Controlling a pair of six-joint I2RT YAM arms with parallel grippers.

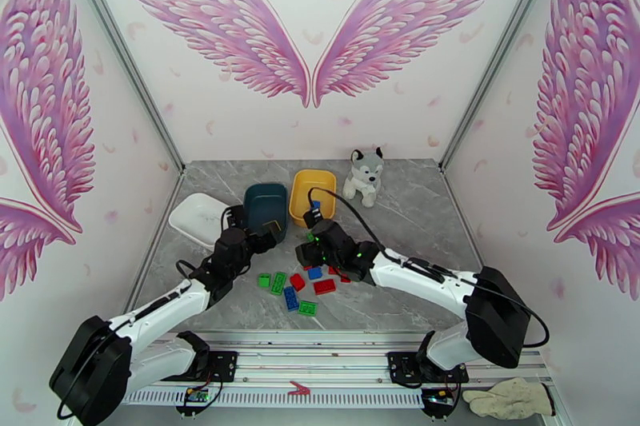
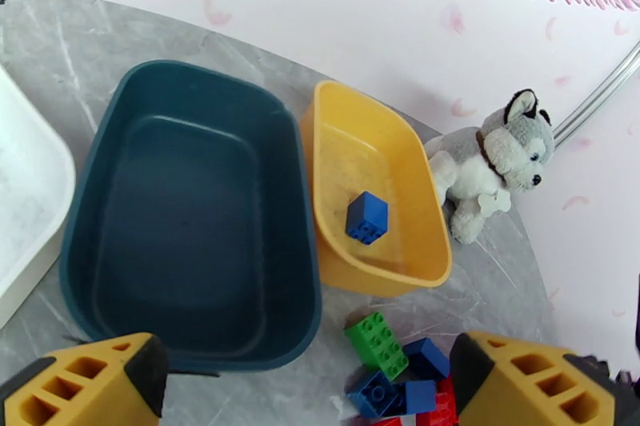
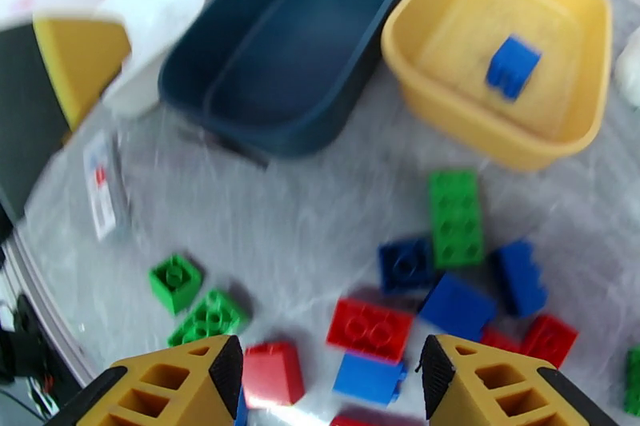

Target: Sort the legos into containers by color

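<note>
On the grey tabletop (image 1: 400, 204), far left of centre, three trays stand in a row: white tray (image 1: 196, 220), teal tray (image 1: 266, 200), yellow tray (image 1: 320, 180). The teal and yellow ones sit just beside each other. A toy husky (image 1: 365, 176) sits just right of the yellow tray. One blue cube (image 2: 366, 217) lies inside the yellow tray.

The loose bricks (image 1: 300, 288), red, blue and green, are scattered on the tabletop on the near side of the trays, between the two arms. A long green brick (image 3: 454, 217) lies near the yellow tray's near wall.

The left arm runs from its near-left base diagonally toward centre, forearm low. The left hand (image 2: 308, 376) is by the teal tray's near right corner and points toward the trays. Its fingers are spread wide, with nothing between them.

The right arm reaches from its near-right base leftward across the tabletop, wrist tilted down. The right hand (image 3: 328, 364) hangs over the brick pile and is aimed at the trays. Its fingers are wide apart and grip nothing. In the right wrist view a red brick (image 3: 272, 372) sits by its left finger and a bright blue brick (image 3: 368, 378) sits in the gap. That view is blurred, so I cannot tell whether anything touches.

A pale glove (image 1: 508, 400) lies at the near right corner, beyond the rail.
</note>
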